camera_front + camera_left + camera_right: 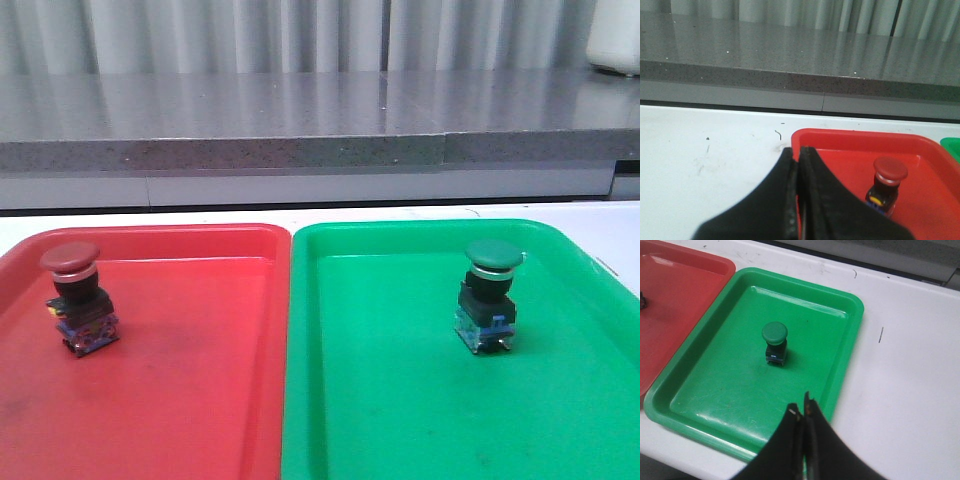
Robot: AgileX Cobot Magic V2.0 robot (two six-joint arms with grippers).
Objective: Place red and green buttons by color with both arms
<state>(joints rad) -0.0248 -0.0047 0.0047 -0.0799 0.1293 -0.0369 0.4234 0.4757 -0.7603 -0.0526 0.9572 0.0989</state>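
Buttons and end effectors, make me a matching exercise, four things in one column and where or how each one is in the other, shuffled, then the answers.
Column one:
1. red button
2. green button
3. left end effector
4. right end effector

Column two:
A. upright in the green tray
B. shut, empty, over the green tray's edge
C. upright in the red tray
D. shut, empty, by the red tray's corner

Pairs: 1-C, 2-A, 3-D, 4-B

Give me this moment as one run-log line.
red button: upright in red tray | green button: upright in green tray | left gripper: shut, empty | right gripper: shut, empty | sorting looks done
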